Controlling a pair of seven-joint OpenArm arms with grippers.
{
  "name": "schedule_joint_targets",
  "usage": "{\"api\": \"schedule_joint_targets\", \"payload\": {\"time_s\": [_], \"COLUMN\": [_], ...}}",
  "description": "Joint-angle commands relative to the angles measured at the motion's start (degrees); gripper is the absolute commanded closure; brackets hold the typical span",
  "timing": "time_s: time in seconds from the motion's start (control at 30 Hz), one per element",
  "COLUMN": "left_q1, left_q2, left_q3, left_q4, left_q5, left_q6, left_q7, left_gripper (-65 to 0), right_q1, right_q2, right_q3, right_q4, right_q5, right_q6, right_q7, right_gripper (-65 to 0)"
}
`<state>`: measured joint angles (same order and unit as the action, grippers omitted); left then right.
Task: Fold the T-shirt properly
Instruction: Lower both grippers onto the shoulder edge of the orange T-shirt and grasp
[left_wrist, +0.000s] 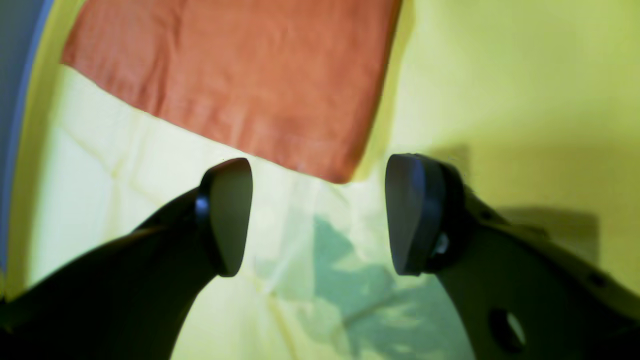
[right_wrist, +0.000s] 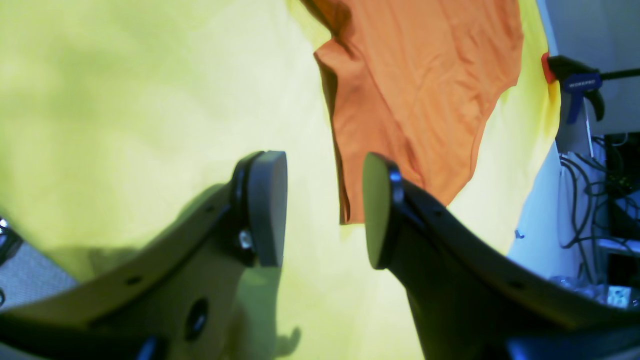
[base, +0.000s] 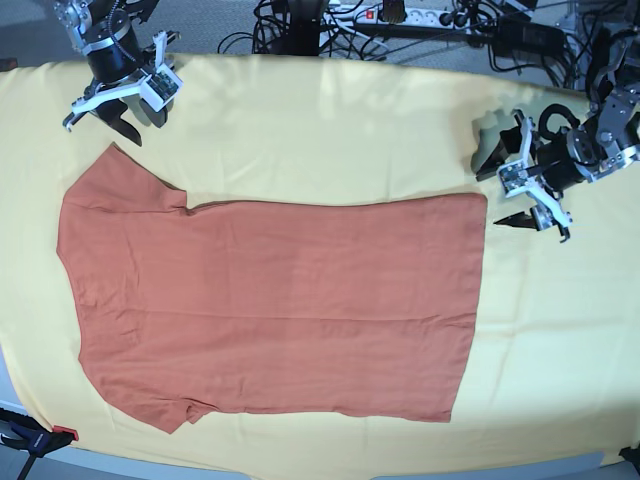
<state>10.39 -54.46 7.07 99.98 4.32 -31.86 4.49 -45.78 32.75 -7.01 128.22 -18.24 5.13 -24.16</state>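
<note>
The T-shirt (base: 270, 305) lies spread flat on a pale yellow cloth (base: 330, 140) that covers the counter, with its sleeves toward the left side of the base view and its straight hem toward the right. It takes up most of the middle of the cloth, and shows only light wrinkles. The left claw (base: 515, 185) sits at the right of the base view, just beside the hem corner of the shirt but not touching it; its jaws stand wide apart and hold nothing. From the left wrist view the same claw (left_wrist: 317, 215) frames bare yellow cloth, with the shirt's corner (left_wrist: 240, 85) just beyond its tips. The right claw (base: 125, 100) is at the upper left of the base view, near the upper sleeve, clear of the fabric. Seen from the right wrist view, that claw (right_wrist: 325, 210) is parted to a moderate gap and empty, with the sleeve edge (right_wrist: 415, 100) lying just past its tips. A clamp (right_wrist: 575, 82) with a blue handle grips the edge of the cloth at the bottom left of the base view.
</note>
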Motion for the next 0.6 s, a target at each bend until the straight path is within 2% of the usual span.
{"api": "schedule_joint_targets", "payload": {"time_s": [0.0, 0.1, 0.2, 0.3, 0.47, 0.57], "left_q1": [-2.9, -8.9, -13.7, -17.7, -21.7, -22.4], "left_q2": [-1.2, -1.2, -1.1, -1.1, -0.8, -0.6], "left_q3": [1.5, 8.3, 14.4, 19.3, 23.5, 23.9], "left_q4": [-0.3, -3.1, -5.2, -7.1, -8.5, -8.5], "left_q5": [0.0, 0.2, 2.7, 4.3, 4.3, 4.2], "left_q6": [0.9, 1.0, 1.1, 3.4, 4.0, 4.1], "left_q7": [-1.2, -1.5, -1.5, -1.5, -1.5, -1.5], "left_gripper": [-42.2, -42.2, -42.2, -42.2, -42.2, -42.2], "right_q1": [0.5, 2.9, 5.4, 8.3, 12.3, 13.8], "right_q2": [0.6, 0.6, 0.6, 0.6, 0.8, 0.8], "right_q3": [0.4, 0.3, 0.3, 0.4, 0.4, 0.4], "right_q4": [0.2, -2.3, -5.4, -8.9, -14.0, -15.7], "right_q5": [-0.2, 2.5, 3.5, 3.5, 3.3, 3.3], "right_q6": [-0.8, -0.7, 0.9, 1.9, 2.8, 5.0], "right_q7": [1.1, 1.1, 1.1, 1.1, 0.5, -0.2], "right_gripper": [-27.3, -27.4, -27.4, -27.4, -28.3, -34.3]}}
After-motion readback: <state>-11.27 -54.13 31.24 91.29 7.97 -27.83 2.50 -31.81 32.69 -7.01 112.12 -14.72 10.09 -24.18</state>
